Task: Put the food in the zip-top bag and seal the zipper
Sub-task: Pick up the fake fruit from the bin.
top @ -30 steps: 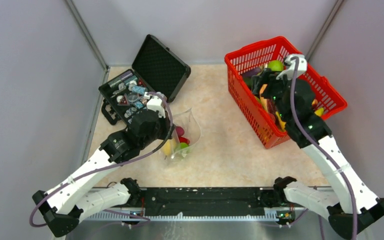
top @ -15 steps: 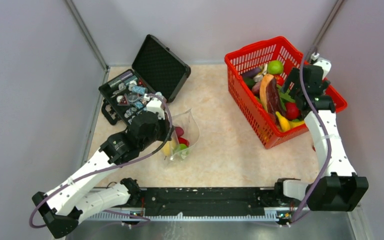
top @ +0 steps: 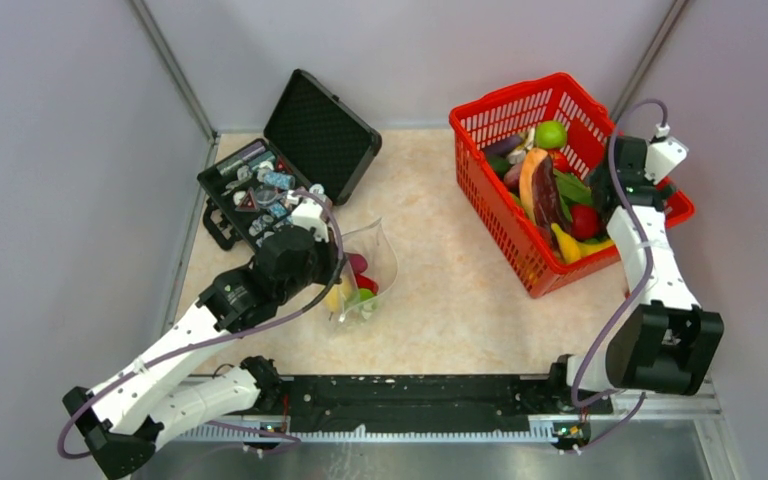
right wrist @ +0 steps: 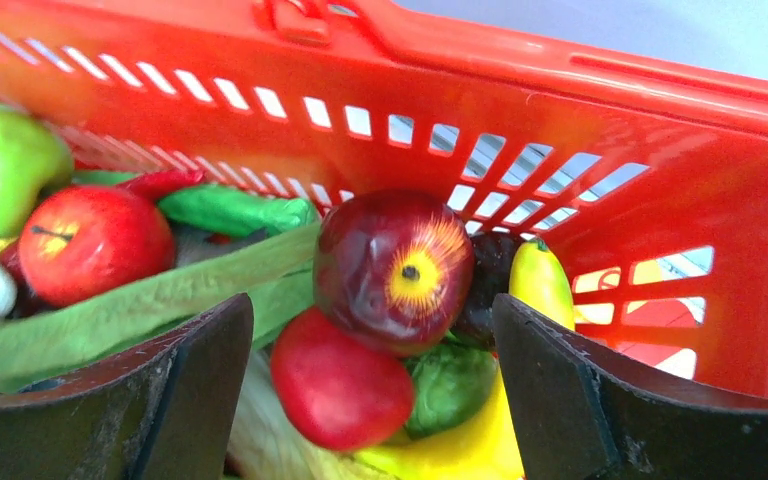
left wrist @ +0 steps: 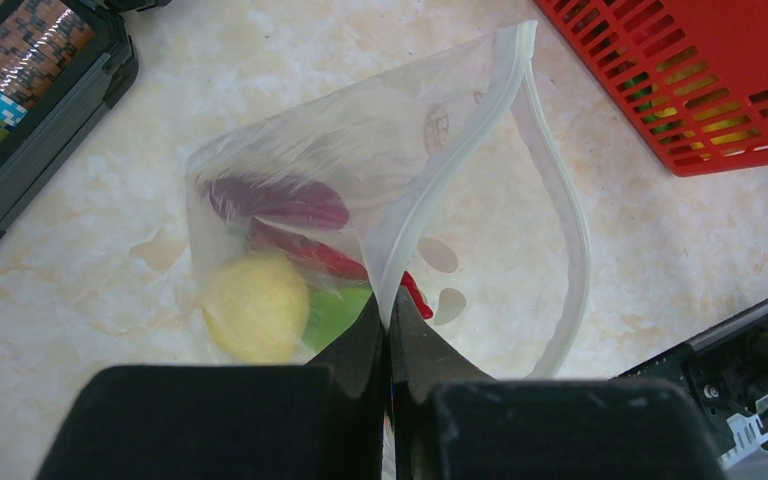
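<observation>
The clear zip-top bag [top: 368,268] stands open on the table and holds yellow, green, red and purple toy food [left wrist: 260,300]. My left gripper [left wrist: 388,318] is shut on the bag's whitish zipper strip [left wrist: 460,140] and holds the mouth open. The red basket [top: 480,190] at the right is full of toy food. My right gripper [right wrist: 370,340] is open and empty over the basket's right side [top: 615,185]. Between its fingers lie a dark red apple [right wrist: 395,265], a red fruit [right wrist: 340,390] and a yellow banana [right wrist: 540,285].
An open black case [top: 290,165] with small metal parts stands at the back left, near the bag. The grey walls close in on both sides. The black rail [top: 410,400] runs along the near edge.
My right arm has swung from the basket's middle to its right side, uncovering the food. The left gripper and the bag have not moved.
</observation>
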`<state>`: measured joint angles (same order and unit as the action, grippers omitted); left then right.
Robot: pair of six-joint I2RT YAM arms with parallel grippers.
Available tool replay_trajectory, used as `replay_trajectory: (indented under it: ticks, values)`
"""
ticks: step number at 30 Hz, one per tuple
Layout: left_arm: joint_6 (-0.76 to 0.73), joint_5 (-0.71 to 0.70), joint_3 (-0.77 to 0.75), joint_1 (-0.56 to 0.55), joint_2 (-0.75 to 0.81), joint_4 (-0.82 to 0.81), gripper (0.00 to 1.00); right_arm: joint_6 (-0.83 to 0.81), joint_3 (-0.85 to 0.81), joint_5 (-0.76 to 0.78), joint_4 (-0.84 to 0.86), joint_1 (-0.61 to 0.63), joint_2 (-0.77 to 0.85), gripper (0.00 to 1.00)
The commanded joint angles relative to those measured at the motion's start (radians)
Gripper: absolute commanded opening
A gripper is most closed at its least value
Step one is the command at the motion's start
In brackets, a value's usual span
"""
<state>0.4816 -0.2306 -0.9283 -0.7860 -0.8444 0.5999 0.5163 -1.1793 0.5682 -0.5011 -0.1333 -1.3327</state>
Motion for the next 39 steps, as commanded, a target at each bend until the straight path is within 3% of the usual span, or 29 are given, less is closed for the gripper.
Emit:
replay_trajectory:
  ticks: [1,12,21,23,27,33,39]
  values:
    - [-0.018,-0.016,-0.004,0.001,-0.009,-0.047,0.0,0.089,-0.022,0.128,0.055,0.0,-0.076,0.87]
    - [0.005,0.03,-0.075,0.0,-0.075,-0.025,0.0,0.058,-0.086,0.2,0.112,-0.002,-0.283,0.87]
    - [0.032,0.044,-0.076,0.001,-0.095,-0.031,0.0,-0.087,-0.043,0.148,0.376,-0.003,-0.4,0.83]
    - [0.032,0.043,-0.079,0.001,-0.104,-0.031,0.0,-0.093,-0.056,0.151,0.371,-0.005,-0.428,0.77]
    - [0.029,0.052,-0.086,0.001,-0.129,-0.042,0.0,-0.072,-0.077,0.133,0.332,-0.005,-0.455,0.55]
    - [0.022,0.069,-0.101,0.001,-0.163,-0.045,0.0,-0.119,0.05,0.023,0.473,-0.005,-0.299,0.2]
    - [0.023,0.078,-0.099,0.001,-0.167,-0.047,0.0,-0.16,0.171,-0.181,0.582,-0.005,-0.08,0.15]
